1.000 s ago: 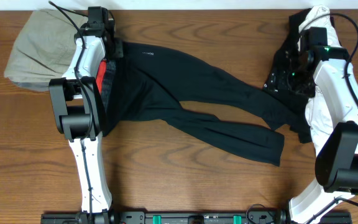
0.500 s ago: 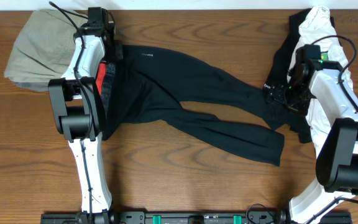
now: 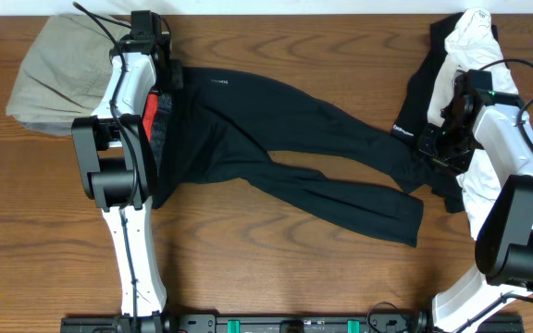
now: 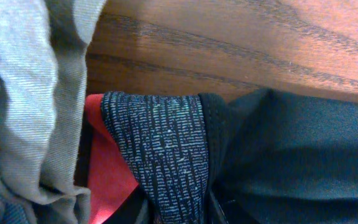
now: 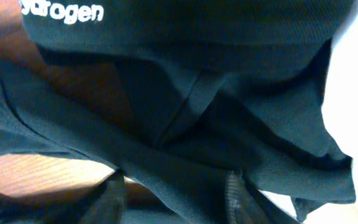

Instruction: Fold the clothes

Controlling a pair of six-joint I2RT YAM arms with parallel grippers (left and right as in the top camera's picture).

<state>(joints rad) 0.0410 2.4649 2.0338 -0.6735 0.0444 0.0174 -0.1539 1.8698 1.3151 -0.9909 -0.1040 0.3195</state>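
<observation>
The black pants (image 3: 285, 139) lie spread across the table, with the grey-and-red waistband (image 3: 155, 116) at the left and the legs running to the right. A small white logo (image 3: 220, 81) shows near the hip. My left gripper (image 3: 167, 79) is at the waistband's far corner. In the left wrist view its fingers (image 4: 176, 214) are closed on the speckled grey waistband (image 4: 160, 149). My right gripper (image 3: 436, 146) is over the leg ends. In the right wrist view its fingers (image 5: 174, 199) are apart, with black cloth (image 5: 185, 180) lying between them.
Khaki-tan trousers (image 3: 58, 74) are heaped at the far left and touch the waistband (image 4: 23, 93). Another black garment with white lettering (image 3: 419, 88) and a white garment (image 3: 475, 37) are piled at the far right, under my right arm. Wooden table (image 3: 276, 277) lies in front.
My right gripper has moved nearer along the right-hand pile, down to the leg ends. The left arm and the pants have not moved.
</observation>
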